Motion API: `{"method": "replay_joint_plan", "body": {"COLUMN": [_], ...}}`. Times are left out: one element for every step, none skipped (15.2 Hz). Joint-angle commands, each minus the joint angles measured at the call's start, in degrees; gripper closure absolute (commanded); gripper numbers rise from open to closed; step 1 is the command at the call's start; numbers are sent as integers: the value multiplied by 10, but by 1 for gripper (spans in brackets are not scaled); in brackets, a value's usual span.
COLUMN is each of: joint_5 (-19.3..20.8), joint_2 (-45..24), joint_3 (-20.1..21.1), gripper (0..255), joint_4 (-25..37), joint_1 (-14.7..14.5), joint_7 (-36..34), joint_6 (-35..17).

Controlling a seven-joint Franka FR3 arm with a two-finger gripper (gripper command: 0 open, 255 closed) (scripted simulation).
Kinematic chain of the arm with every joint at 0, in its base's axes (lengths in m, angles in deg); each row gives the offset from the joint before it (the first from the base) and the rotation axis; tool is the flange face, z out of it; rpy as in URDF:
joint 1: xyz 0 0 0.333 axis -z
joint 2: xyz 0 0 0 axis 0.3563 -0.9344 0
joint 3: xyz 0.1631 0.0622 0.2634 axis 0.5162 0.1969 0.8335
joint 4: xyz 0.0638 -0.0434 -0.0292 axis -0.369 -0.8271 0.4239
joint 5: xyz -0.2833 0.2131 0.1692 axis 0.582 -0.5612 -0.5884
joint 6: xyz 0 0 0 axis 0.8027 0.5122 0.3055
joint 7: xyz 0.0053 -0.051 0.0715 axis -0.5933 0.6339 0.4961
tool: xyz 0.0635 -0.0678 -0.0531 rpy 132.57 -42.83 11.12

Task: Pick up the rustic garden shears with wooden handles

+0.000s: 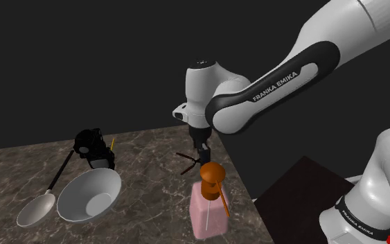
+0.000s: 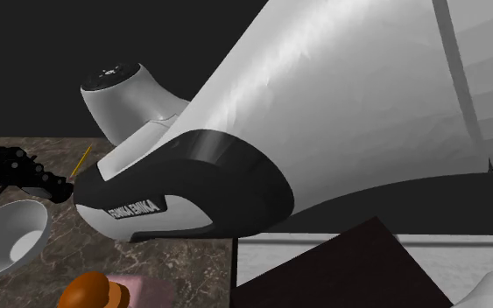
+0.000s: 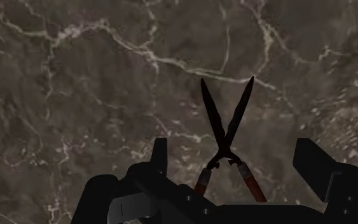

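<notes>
The garden shears [image 3: 224,147] lie on the dark marble counter [image 3: 75,76]. Their two dark blades are spread in a narrow X and their reddish-brown handles [image 3: 252,184] point back toward my hand. My black gripper [image 3: 234,158] hovers above them, open. The pivot and handles fall between the two fingers [image 3: 160,156], which touch nothing. In the shoulder view the gripper [image 1: 201,150] hangs straight down near the counter's right edge, with the shears [image 1: 186,161] just to its left.
A pink bottle [image 1: 209,208] with an orange-brown cap [image 1: 210,171] stands right in front of the gripper. Farther left are a white bowl [image 1: 89,195], a long spoon [image 1: 37,208] and a black device [image 1: 93,147]. The counter edge [image 1: 245,194] drops off on the right.
</notes>
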Motion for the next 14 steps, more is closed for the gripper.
{"method": "replay_joint_plan", "body": {"joint_5": [4, 5, 6, 6, 6, 6, 6, 6, 6, 6, 6, 6, 6, 6], "joint_2": [-11, -16, -19, -19, -19, -19, -19, -19, -19, -18, -17, -17, -16, -16], "joint_3": [0, -1, -1, -1, -1, -1, -1, -1, -1, -1, 0, 0, -1, -1], "gripper": [0, 0, 0, 0, 0, 255, 255, 255, 255, 255, 255, 255, 255, 255], "joint_4": [-6, -8, -9, -9, -9, -9, -9, -9, -9, -10, -12, -12, -12, -13], "joint_1": [0, 0, 0, 0, 0, 0, 0, 0, -1, 0, -1, -1, 0, 0], "joint_7": [-2, -3, -4, -4, -4, -4, -4, -4, -4, -4, -5, -4, -3, -3], "joint_6": [-17, -24, -28, -28, -28, -27, -27, -27, -28, -28, -29, -29, -29, -29]}}
